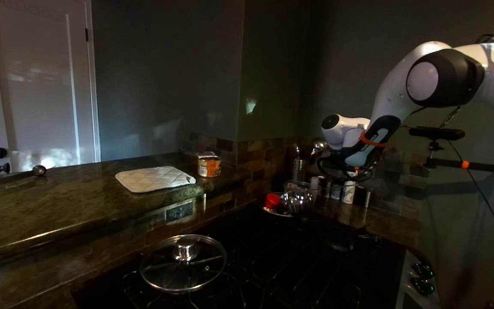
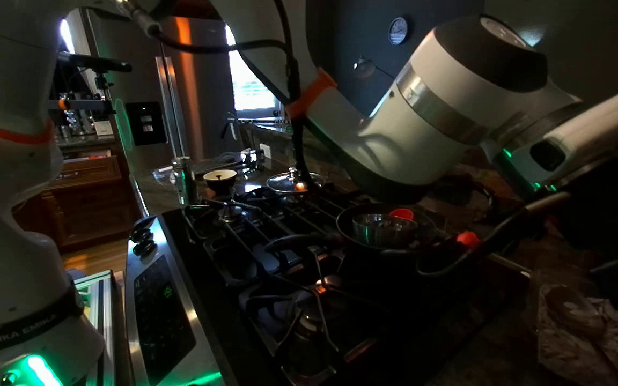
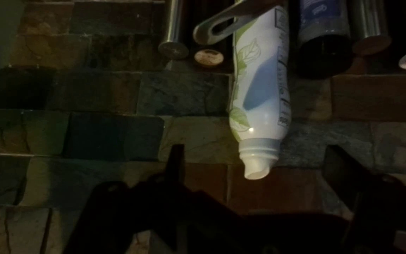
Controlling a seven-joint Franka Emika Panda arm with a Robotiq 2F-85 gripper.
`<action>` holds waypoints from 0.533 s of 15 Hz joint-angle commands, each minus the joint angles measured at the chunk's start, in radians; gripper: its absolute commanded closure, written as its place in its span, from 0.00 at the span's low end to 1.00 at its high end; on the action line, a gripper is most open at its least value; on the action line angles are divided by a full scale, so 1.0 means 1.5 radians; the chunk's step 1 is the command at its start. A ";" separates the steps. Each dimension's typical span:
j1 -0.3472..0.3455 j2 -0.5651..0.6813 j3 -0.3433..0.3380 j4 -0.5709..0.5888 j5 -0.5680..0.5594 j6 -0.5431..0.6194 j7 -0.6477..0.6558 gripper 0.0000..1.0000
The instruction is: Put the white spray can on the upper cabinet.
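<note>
White with green leaves, the spray can point(image 1: 348, 193) stands unheld on the counter point(image 1: 337, 213) at far right; the gripper point(image 3: 254, 151) faces it, fingers point(image 3: 177, 160) wide apart. Reaching looks nearly done, I'd say; grasping, lifting and setting it on the upper cabinet point(image 1: 58, 206) at left remain.

Dim throughout: a window point(image 2: 252, 83) glares white at upper centre in an exterior view; low in the wrist view, the claw point(image 3: 254, 149) is near-black.
</note>
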 commanded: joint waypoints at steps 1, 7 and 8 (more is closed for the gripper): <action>-0.010 0.076 -0.011 0.063 0.003 0.040 0.033 0.00; -0.024 0.102 -0.031 0.071 0.000 0.059 0.053 0.00; -0.028 0.109 -0.033 0.076 0.002 0.065 0.057 0.00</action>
